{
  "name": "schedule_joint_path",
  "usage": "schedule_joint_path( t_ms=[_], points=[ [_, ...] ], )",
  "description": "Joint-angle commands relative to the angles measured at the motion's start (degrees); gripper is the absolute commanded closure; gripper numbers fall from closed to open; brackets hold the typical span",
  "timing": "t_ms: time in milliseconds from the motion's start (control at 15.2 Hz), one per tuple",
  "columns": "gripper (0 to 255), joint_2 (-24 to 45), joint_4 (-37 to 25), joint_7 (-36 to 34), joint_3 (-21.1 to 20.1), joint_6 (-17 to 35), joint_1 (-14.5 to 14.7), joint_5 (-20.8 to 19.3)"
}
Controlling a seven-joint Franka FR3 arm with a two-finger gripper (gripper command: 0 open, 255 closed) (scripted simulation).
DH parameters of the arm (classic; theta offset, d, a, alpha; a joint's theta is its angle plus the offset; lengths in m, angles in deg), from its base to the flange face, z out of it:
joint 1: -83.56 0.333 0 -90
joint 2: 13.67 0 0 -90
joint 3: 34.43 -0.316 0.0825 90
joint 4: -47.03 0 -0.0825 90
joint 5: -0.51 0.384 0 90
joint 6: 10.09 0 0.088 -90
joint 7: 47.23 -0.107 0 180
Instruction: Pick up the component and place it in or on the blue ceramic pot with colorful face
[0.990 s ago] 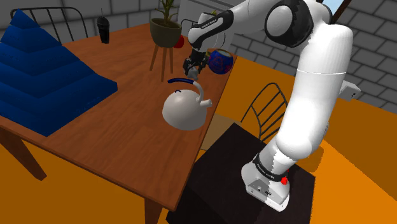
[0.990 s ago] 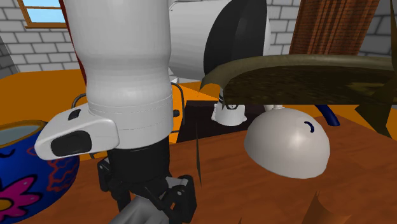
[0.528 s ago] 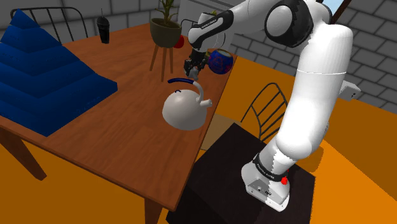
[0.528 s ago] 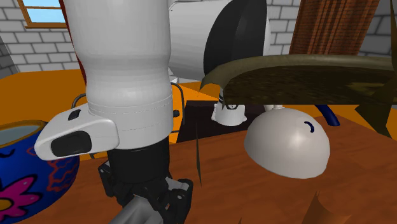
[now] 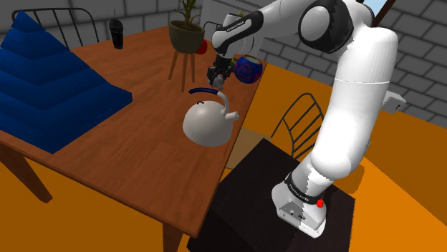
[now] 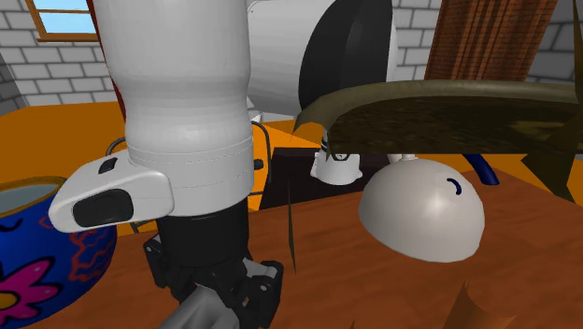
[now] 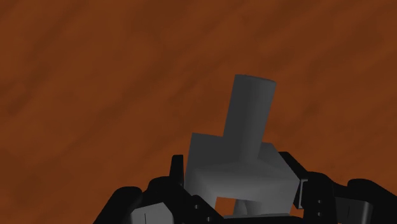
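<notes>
On the brown wooden counter [image 5: 107,150], a blue stepped block [image 5: 50,79] fills the shoulder view's left, with a black cup [image 5: 117,34] behind it. Next come a potted plant [image 5: 185,32] on a legged stand and a grey kettle [image 5: 208,123] with a blue handle. Beyond the kettle, the white arm's [image 5: 358,93] black fingers [image 7: 175,181] are clamped on the grey component [image 7: 242,159], a block with a round stem. It is over bare wood, just beside the blue pot [image 5: 248,69] with its coloured markings. Whether the component touches the counter cannot be told. A wire chair [image 5: 297,122] and the black stand [image 5: 286,207] sit on an orange floor [image 5: 401,186]. Grey brick walls [image 5: 143,14] rise behind.
</notes>
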Motion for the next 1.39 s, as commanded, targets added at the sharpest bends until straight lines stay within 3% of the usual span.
schedule_joint_path(
  t_ms=[0, 1320],
  points=[
    [255, -0.64, -0.33, -0.11, 0.08, -0.93, 0.06, -0.17],
    [255, -6.78, -7.54, -1.11, 0.75, -14.18, 0.47, -1.80]
  ],
)
